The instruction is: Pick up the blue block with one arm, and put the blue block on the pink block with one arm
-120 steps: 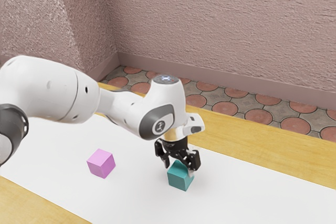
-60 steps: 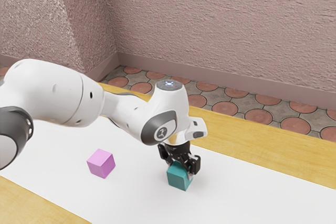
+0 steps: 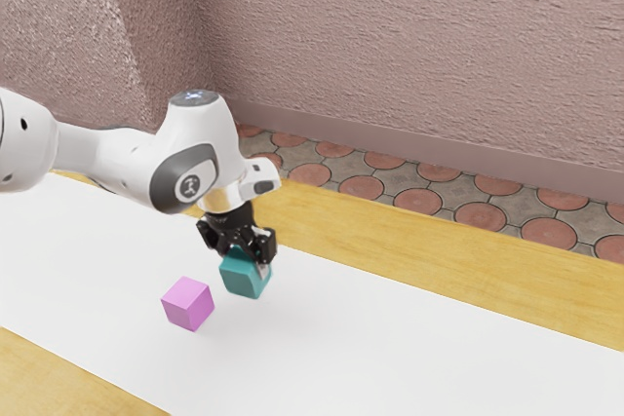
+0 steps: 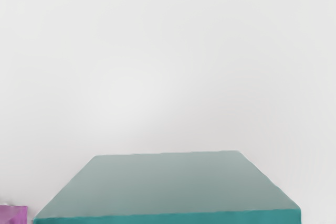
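The blue block (image 3: 245, 279), teal in colour, hangs in the air with my gripper (image 3: 241, 252) shut on its upper part. The pink block (image 3: 187, 303) rests on the white table surface just below and toward the exterior view's left of the held block. In the wrist view the blue block (image 4: 168, 190) lies large right under my hand, and a corner of the pink block (image 4: 12, 215) peeks out beside it.
The white mat (image 3: 409, 358) covers a wooden table (image 3: 458, 250). A tiled floor (image 3: 458, 197) and rough pink walls (image 3: 409, 36) lie behind it.
My gripper closed on the blue block, lifted it off the table and carried it toward the exterior view's left, close to the pink block.
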Tool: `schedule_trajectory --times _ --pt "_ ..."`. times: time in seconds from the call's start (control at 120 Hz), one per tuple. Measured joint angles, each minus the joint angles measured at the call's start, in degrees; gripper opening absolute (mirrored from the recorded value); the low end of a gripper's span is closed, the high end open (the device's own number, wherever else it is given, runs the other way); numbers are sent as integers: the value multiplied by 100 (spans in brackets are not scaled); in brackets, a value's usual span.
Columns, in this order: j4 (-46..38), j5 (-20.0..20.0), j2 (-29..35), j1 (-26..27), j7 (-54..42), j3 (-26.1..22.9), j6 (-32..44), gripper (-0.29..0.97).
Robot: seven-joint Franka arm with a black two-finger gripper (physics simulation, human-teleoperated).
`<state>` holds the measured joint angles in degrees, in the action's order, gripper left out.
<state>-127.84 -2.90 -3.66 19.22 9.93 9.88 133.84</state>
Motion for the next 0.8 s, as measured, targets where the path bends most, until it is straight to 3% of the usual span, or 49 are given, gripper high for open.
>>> schedule_trajectory --times 0.333,0.583,0.8 --pt "-592 200 670 -1300 -429 -16 -153 38" --pt "-718 370 708 -1024 -914 -18 -331 38" --pt "-734 404 699 -1406 -1292 -6 -456 38"
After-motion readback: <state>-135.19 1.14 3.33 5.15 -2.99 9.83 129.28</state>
